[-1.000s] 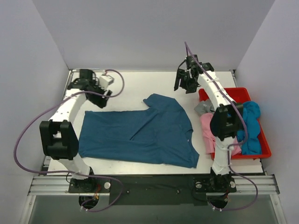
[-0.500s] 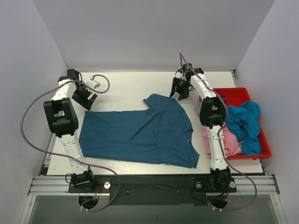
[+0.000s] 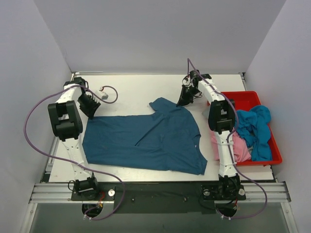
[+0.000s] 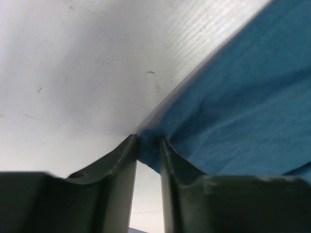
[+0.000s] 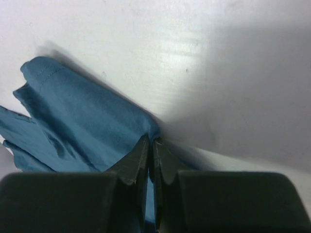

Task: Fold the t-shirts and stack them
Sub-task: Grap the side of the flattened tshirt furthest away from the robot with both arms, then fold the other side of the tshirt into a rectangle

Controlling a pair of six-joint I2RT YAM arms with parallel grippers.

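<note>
The left pincer [image 4: 148, 143] is clamped narrow on the far-left corner of the dark teal shirt [image 3: 146, 141], which lies spread on the bench [image 3: 136, 90]. The right pincer [image 5: 150, 141] pinches the far right edge of that shirt. A pink shirt [image 3: 238, 150] and a turquoise shirt [image 3: 257, 131] lie in the red tray [image 3: 243, 94].

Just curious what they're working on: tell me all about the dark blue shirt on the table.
The dark teal-blue t-shirt, soft matte cloth, lies spread flat on the white table, lightly wrinkled. The left end effector pinches its far left corner, the right end effector its far sleeve edge.
</note>
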